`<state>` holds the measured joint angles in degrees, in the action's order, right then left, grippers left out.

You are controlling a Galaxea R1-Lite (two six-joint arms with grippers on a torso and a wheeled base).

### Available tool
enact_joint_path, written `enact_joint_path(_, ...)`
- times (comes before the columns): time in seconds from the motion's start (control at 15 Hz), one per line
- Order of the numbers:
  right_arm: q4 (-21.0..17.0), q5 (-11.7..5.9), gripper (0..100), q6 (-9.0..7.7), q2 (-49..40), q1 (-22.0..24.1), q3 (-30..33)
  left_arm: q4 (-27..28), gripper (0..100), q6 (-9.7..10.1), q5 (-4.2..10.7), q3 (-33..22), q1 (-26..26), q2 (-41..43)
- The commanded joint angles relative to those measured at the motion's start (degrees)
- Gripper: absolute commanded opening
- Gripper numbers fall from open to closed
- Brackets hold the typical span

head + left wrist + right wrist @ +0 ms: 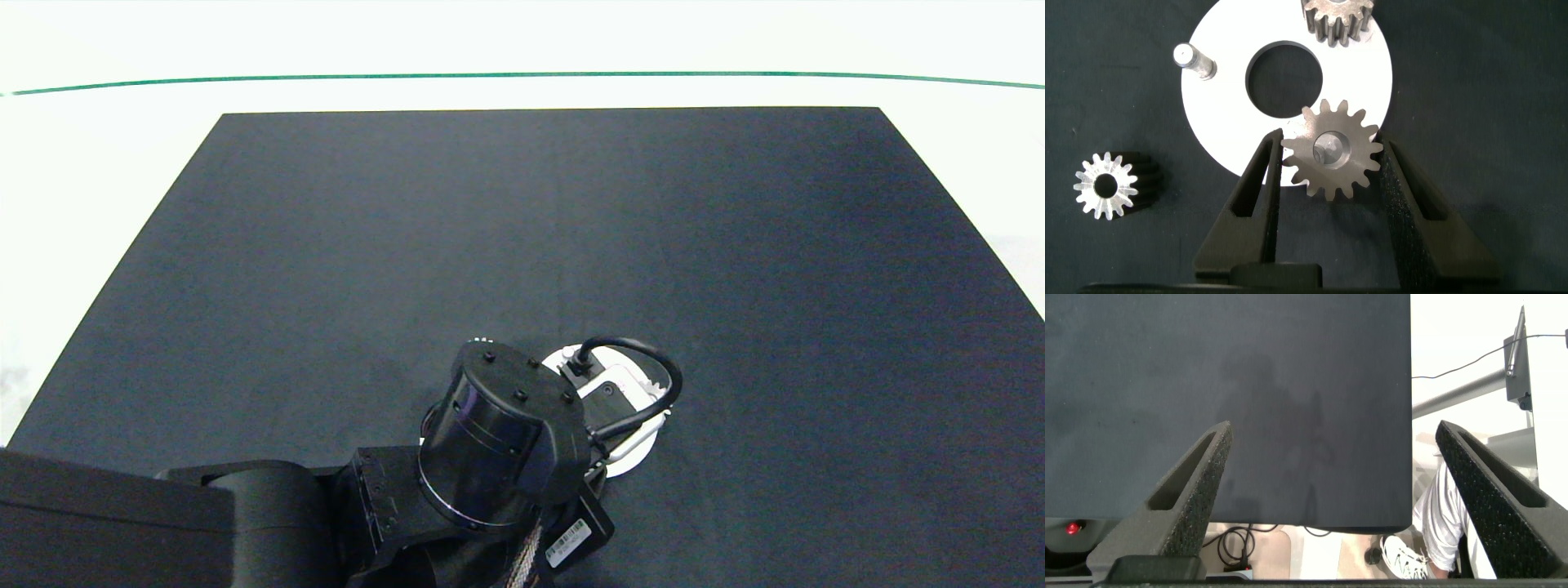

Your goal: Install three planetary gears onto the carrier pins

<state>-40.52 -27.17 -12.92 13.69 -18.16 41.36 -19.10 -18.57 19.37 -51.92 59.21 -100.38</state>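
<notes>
Your left arm (490, 441) looms at the near edge, over the white disc (1225, 106). Its left gripper (1331, 175) pinches a silver-grey toothed gear (1331, 151) above the disc; another gear (1339, 20) sits pinned, one pin (1190, 59) bare, a third gear (1106, 185) lies beside. Right gripper (1339, 482) hangs wide open, empty.

The gear (1339, 20) farthest beyond the left pincer (1331, 175) gets cut off by the frame edge. From overhead, the white disc (633, 461) is mostly hidden under the arm.
</notes>
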Motion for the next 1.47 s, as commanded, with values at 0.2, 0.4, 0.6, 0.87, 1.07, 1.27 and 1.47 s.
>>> enact_joint_path(0.2, -0.26, -0.16, 100, -0.09, -0.42, -0.03, 0.12, -0.15, 13, -0.24, 0.14, 0.24, -0.59, -0.08)
enact_joint_path(0.4, -0.26, -0.16, 100, -0.09, -0.07, -0.03, 1.0, -0.23, 13, -0.24, 0.14, 0.94, -0.85, 0.01)
enact_joint_path(0.6, -0.26, -0.16, 100, -0.09, -0.07, -0.03, 1.26, -0.32, 13, -0.24, 0.14, 1.56, -1.11, 0.09)
enact_joint_path(0.87, -0.26, -0.16, 100, -0.09, -0.33, 0.15, 1.26, -0.41, 13, -0.24, 0.14, 1.47, -1.11, 0.18)
enact_joint_path(1.07, -0.26, -0.16, 100, -0.09, -0.07, 0.15, 1.26, -0.5, 13, -0.15, 0.14, 1.12, -1.11, 0.01)
enact_joint_path(1.27, -0.26, -0.16, 100, -0.09, -0.24, 0.15, 1.26, -0.58, 13, -0.24, 0.14, 0.77, -1.03, -0.26)
enact_joint_path(1.47, -0.26, -0.16, 100, -0.09, -0.24, 0.15, 1.26, -0.67, 13, -0.07, 0.05, 0.86, -0.94, -0.61)
